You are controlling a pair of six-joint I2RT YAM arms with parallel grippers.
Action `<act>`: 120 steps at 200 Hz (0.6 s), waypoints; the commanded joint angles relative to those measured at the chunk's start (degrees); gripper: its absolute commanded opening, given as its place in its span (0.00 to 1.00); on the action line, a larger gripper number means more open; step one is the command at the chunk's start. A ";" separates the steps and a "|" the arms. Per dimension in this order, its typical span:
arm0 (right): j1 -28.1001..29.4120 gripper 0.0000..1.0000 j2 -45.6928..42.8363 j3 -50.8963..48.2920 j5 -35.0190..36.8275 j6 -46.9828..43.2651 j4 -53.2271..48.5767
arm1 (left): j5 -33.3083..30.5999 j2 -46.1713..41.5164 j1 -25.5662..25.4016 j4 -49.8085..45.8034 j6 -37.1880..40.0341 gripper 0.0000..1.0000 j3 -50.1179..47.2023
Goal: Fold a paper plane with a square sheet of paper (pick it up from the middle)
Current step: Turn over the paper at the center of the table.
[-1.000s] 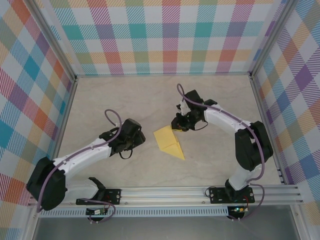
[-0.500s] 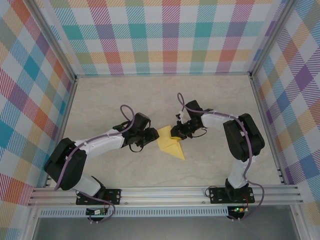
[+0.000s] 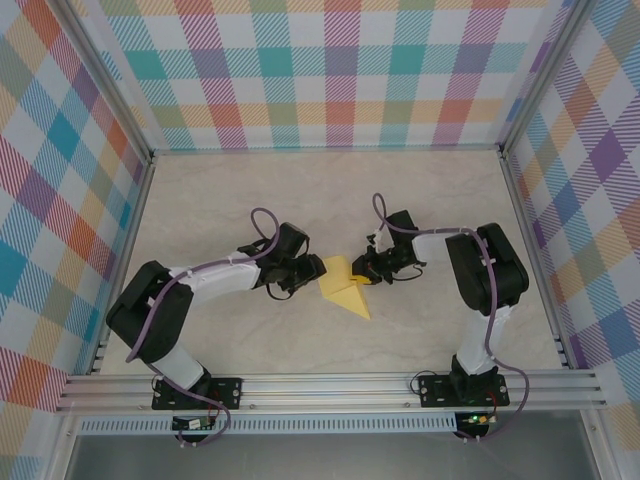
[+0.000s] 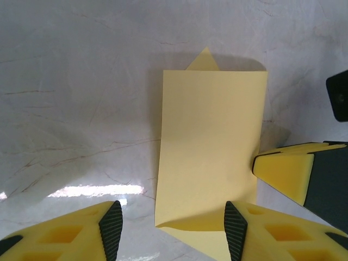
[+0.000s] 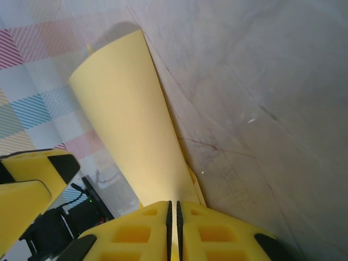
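Observation:
The square sheet of paper (image 3: 343, 287) is yellow and partly folded, lying mid-table with a point toward the near right. My right gripper (image 3: 368, 270) is shut on its right edge, and its fingertips press down on the folded paper (image 5: 130, 119). My left gripper (image 3: 309, 272) stands open at the sheet's left side. In the left wrist view the paper (image 4: 212, 141) rises between the spread fingers (image 4: 111, 225), close to the right one. A right-gripper fingertip (image 4: 285, 173) shows at the sheet's right edge.
The marble-look table (image 3: 220, 200) is enclosed by plaid walls (image 3: 330, 80) on three sides. An aluminium rail (image 3: 330, 385) runs along the near edge by the arm bases.
My left gripper has moved right, up to the paper's left edge. My right gripper has moved lower and slightly nearer, pressing on the sheet, whose flap now stands raised.

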 commanded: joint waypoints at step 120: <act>-1.13 0.16 1.31 -4.81 1.63 4.74 4.65 | 2.66 8.33 1.56 8.11 0.83 0.56 3.88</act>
